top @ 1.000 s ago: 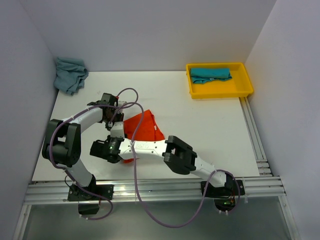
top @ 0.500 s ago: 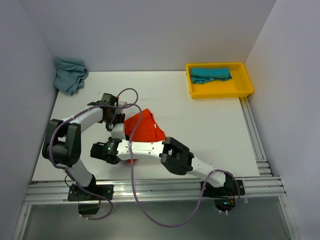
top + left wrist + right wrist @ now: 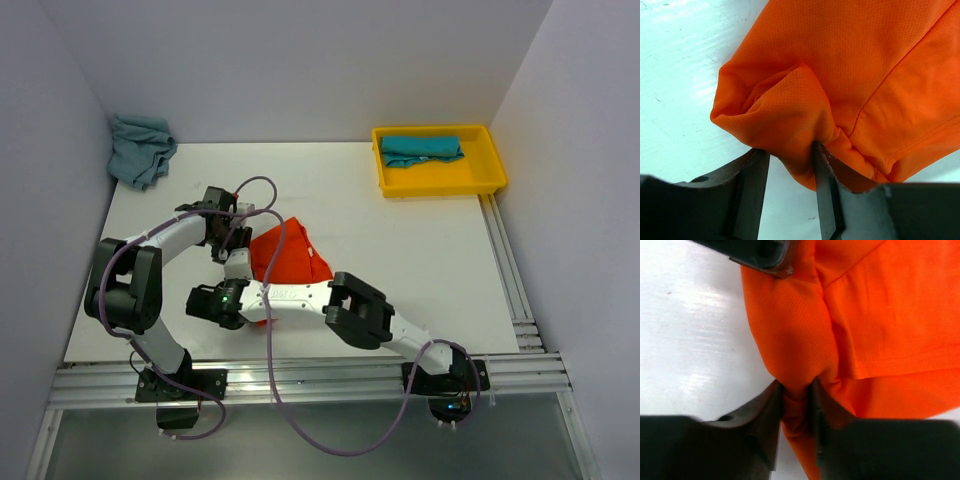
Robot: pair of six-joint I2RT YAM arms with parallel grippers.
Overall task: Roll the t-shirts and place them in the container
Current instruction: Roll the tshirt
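Note:
The orange-red t-shirt lies bunched on the white table, left of centre. Both grippers meet at its left edge. My left gripper reaches it from the far side. Its jaws stand apart, and a loose fold of the orange cloth bulges between the tips. My right gripper comes from the near side. It is shut on a narrow fold of the same shirt. The grip squeezes the cloth thin. Part of the left gripper shows at the top of the right wrist view.
A yellow tray at the back right holds a rolled teal t-shirt. A crumpled grey-blue t-shirt lies in the back left corner against the wall. The right arm's forearm stretches across the near part of the table.
The right jaws have closed onto a fold of the orange t-shirt. The left jaws have widened around their fold. The arms have barely shifted.

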